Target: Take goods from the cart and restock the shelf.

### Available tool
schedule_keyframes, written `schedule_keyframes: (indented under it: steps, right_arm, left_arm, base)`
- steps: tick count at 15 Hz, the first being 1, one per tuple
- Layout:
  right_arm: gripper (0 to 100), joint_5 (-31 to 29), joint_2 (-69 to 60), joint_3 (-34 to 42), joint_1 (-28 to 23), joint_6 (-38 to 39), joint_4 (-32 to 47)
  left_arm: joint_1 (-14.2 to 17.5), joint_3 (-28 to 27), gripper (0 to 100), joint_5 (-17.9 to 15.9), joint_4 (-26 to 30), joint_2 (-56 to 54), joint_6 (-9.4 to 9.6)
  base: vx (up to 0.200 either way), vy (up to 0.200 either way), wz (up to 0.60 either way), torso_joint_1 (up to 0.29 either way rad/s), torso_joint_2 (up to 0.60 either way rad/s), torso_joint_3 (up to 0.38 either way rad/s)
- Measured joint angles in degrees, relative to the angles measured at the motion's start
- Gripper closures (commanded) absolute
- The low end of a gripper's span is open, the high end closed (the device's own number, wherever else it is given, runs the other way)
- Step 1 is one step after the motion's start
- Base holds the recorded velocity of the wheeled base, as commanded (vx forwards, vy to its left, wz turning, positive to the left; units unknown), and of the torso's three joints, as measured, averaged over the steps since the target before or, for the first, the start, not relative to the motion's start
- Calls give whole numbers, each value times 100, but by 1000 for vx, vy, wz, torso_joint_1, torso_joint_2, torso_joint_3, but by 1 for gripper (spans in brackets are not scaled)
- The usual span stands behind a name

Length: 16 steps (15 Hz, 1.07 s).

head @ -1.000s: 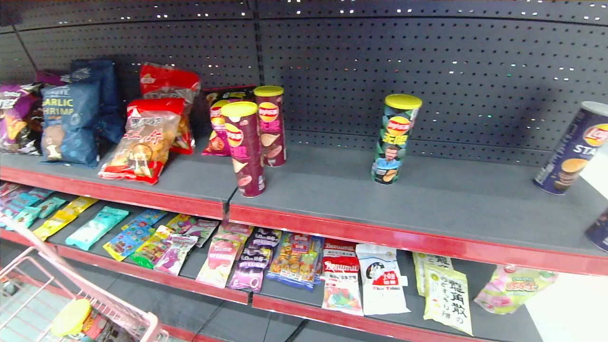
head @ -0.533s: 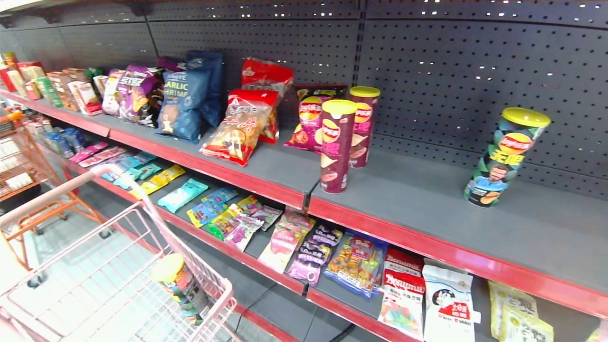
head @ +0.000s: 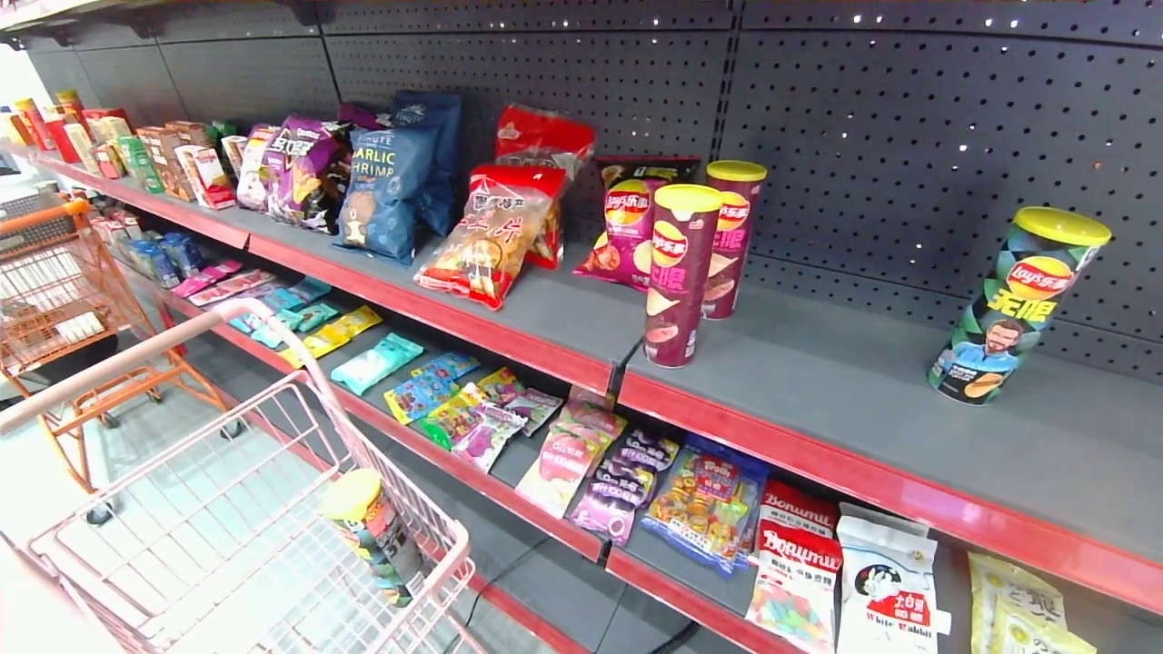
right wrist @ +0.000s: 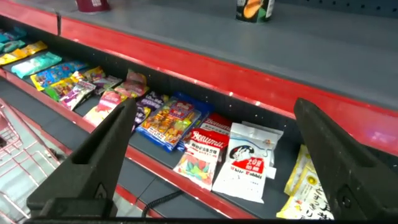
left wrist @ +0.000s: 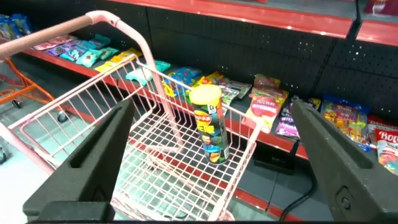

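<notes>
Standing propped in the cart's (head: pixel 452 548) corner, one can (head: pixel 377 536) awaits transfer to the shelf (head: pixel 818 400); left and right jaws gape, empty.

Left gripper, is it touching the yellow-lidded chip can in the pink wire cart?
Apart. Left wrist view: the open left gripper straddles the yellow-lidded chip can in the pink wire cart, with clear gaps on both sides.

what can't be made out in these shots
- Head view: cart can, base behind pink cart wires.
- Head view: yellow packets, cut by bottom edge.
- Right wrist view: green can, mostly cut off by the frame edge.
- Head view: far boxes, too small.
</notes>
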Motion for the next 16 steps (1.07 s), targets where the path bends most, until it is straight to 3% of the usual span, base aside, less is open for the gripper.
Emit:
schedule_keyframes:
  steps: [7, 16]
  right_arm:
    - [0, 0, -2, 0, 0, 0, -2]
    - [0, -2, -5, 2, 0, 11, 0]
  left_arm:
    - [0, 2, 0, 0, -2, 0, -2]
    - [2, 0, 0, 0, -4, 0, 7]
  base:
    - [0, 0, 0, -152, 387, 227]
    - [0, 0, 0, -197, 532, 340]
